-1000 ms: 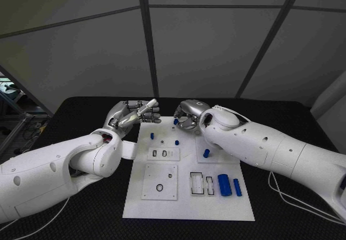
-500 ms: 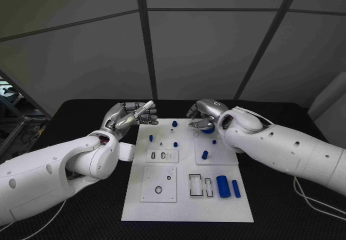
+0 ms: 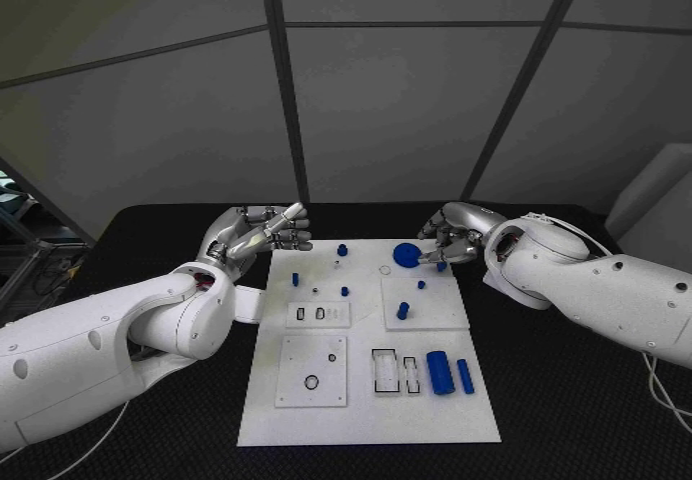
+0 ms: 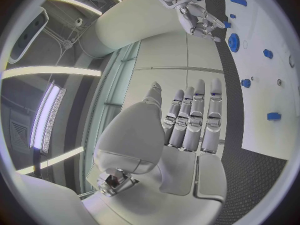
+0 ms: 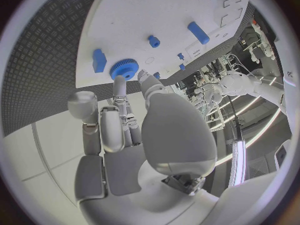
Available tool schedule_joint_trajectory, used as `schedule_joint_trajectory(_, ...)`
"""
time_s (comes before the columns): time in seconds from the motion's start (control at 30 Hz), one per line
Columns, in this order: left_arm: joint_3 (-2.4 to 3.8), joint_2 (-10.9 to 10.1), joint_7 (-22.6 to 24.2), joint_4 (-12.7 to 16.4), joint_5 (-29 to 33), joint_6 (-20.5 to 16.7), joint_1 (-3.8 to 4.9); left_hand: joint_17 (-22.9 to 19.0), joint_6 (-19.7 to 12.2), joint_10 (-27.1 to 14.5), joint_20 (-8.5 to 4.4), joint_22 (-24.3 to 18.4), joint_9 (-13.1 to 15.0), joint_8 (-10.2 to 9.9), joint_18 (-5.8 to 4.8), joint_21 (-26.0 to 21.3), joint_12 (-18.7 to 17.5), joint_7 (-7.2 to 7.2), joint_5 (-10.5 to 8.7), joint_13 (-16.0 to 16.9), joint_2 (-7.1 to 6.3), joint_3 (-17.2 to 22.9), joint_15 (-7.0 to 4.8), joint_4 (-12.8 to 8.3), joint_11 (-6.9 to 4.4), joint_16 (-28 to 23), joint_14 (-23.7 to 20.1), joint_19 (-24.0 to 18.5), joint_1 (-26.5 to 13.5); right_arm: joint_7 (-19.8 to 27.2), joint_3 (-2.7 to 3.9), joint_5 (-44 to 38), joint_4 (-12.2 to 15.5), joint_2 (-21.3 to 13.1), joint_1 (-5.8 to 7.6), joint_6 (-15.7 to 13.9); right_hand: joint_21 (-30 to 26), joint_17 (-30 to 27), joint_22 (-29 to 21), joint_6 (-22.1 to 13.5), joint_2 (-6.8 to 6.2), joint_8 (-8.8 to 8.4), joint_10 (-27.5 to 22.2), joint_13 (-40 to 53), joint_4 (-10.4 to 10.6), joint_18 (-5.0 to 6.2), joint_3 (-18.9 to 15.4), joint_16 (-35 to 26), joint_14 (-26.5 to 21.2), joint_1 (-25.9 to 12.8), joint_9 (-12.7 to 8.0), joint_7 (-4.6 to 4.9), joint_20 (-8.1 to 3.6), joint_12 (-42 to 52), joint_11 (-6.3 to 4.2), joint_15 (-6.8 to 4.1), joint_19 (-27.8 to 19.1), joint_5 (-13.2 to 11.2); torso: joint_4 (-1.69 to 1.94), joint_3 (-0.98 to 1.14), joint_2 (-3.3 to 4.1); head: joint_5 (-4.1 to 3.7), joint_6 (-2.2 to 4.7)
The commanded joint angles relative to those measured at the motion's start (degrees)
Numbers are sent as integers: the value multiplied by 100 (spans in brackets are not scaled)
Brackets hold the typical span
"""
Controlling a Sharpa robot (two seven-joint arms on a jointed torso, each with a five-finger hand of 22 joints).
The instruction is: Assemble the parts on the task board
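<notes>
Right robot hand [image 3: 450,240] farther right, fingers over task board [image 3: 368,400].

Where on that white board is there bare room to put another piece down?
The board is bare along its near edge, below the slots and two blue cylinders. The far end is crowded: pegs, a gear, and the right hand beside it.

Setting: robotics lab / test cell. Evidence: black counter [image 3: 577,380] w/ diamond-tread surface; grey panelled partition walls [image 3: 389,110] w/ dark seams stood behind it; metal equipment rack [image 3: 32,262] w/ cabling at one side; long ceiling strip lights [image 4: 53,110]; white task board [image 3: 368,400] lay centred on counter.
</notes>
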Motion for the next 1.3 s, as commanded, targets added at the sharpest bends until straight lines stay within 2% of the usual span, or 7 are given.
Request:
schedule_joint_trajectory(0.03,5,15,29,-11,12,83,9,8,-12,-6,8,-7,-7,-30,287,-35,-22,43,-7,-6,-1,-20,28,-2,22,-37,-9,36,-41,-199,4,342,-99,53,14,384,77,109,108,-100,7,103,-325,567,313,-114,-147,74,230,221,25,10,34,534,20,34,49,33,8,4,13,-10,-6)
schedule_joint_trajectory(0.1,5,20,29,-22,12,84,9,8,-12,-6,8,-7,-7,-30,287,-35,-22,43,-7,-6,-1,-20,28,-2,22,-37,-9,36,-41,-208,4,361,-178,107,14,421,167,309,266,-128,7,129,-288,805,401,-134,-182,181,264,259,31,20,32,762,16,53,104,29,9,-3,10,-12,-13)
schedule_joint_trajectory(0.23,5,34,31,-44,13,86,9,8,-12,-6,8,-7,-7,-30,287,-35,-22,43,-7,-6,-1,-20,28,-2,22,-37,-9,36,-41,-223,4,385,-332,251,14,458,449,893,733,-186,8,201,-34,1805,558,-210,-256,501,358,369,47,43,52,1701,25,74,273,27,9,-1,13,-8,-17)
schedule_joint_trajectory(0.57,5,55,25,-70,13,102,9,12,-9,-4,10,-10,-6,-33,287,-39,-26,41,-7,-5,5,-19,29,-1,22,-46,-10,34,-45,-292,5,391,-593,497,15,348,722,1338,1171,-247,90,328,313,2980,733,-276,-318,737,417,435,75,59,87,2800,54,106,397,67,11,-6,12,-14,-39)
schedule_joint_trajectory(0.9,5,64,14,-83,13,126,9,12,-9,-4,10,-10,-6,-33,287,-39,-26,41,-7,-5,5,-19,29,-1,22,-46,-10,34,-45,-313,5,312,-732,633,15,308,814,1486,1326,-265,126,369,405,3270,744,-301,-328,810,440,451,82,67,99,3067,64,116,445,73,12,-2,14,-3,-58)
schedule_joint_trajectory(1.13,5,72,2,-94,13,146,8,12,-9,-4,10,-10,-6,-33,287,-39,-26,41,-7,-5,5,-19,29,-1,22,-46,-10,34,-45,-283,4,104,-741,698,15,79,843,1546,1377,-275,118,379,420,3336,746,-309,-341,839,450,449,83,70,104,3128,68,120,460,77,12,1,17,1,-64)
schedule_joint_trajectory(1.3,5,75,-9,-101,13,158,8,12,-9,-4,10,-10,-6,-33,287,-39,-26,41,-7,-5,5,-19,29,-1,22,-46,-10,34,-45,-291,4,2,-738,724,15,30,854,1574,1395,-285,106,381,416,3350,747,-312,-349,852,455,449,83,73,106,3141,71,123,464,78,9,3,15,7,-65)
